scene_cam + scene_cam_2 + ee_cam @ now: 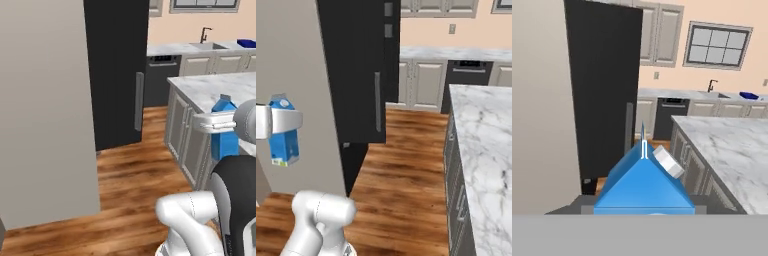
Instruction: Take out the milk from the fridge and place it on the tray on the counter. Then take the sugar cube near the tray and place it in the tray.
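A: The milk (283, 132) is up in the air, upright, clear of the floor and out in front of the fridge (117, 70)!

B: And the gripper (278, 122) is clamped around the carton's upper body, white hand wrapping it just below the gable.

A: From the hand view, the blue gable and its grey cap sit right between the fingertips.

B: The dark fridge door with its long grey handle (139, 101) stands behind it; a pale panel fills the near left.

A: The marble island (483, 150) lies to the right. Far back on the counter (677, 93), beside the sink, there's the blue tray (748, 95).
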### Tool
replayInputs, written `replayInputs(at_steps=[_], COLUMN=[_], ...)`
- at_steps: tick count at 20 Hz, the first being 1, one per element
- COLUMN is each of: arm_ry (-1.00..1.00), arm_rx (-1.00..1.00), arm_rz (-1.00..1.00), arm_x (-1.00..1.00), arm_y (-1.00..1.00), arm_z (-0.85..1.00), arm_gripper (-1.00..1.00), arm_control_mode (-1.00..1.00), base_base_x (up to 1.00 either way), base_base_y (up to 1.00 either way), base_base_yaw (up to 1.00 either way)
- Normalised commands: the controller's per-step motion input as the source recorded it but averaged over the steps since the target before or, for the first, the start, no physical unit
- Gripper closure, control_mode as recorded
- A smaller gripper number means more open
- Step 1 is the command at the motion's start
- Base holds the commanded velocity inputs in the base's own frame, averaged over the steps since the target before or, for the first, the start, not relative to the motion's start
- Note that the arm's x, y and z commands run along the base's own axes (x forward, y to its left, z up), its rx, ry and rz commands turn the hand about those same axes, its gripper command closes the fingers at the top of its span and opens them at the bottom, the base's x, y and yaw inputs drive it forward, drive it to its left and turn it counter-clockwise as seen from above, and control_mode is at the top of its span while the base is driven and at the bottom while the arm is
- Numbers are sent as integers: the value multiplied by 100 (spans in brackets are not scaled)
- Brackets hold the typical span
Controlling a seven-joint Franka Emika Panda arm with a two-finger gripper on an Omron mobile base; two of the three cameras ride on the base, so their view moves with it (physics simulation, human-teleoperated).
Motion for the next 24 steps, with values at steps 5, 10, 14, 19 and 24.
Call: replayInputs(at_steps=[5,10,14,19,24], arm_ry=[0,0,0,0,0], arm_rx=[0,0,0,0,0], arm_rz=[0,0,0,0,0], arm_x=[0,0,0,0,0], arm_y=[0,0,0,0,0], arm_z=[0,0,0,0,0], arm_gripper=[100,100,100,100,100], arm_control_mode=[100,100,100,100,100], base_base_x=[-100,-100,-100,-100,-100], base_base_y=[51,18,-4,17,6], base_base_yaw=[0,0,-2,-12,-6])
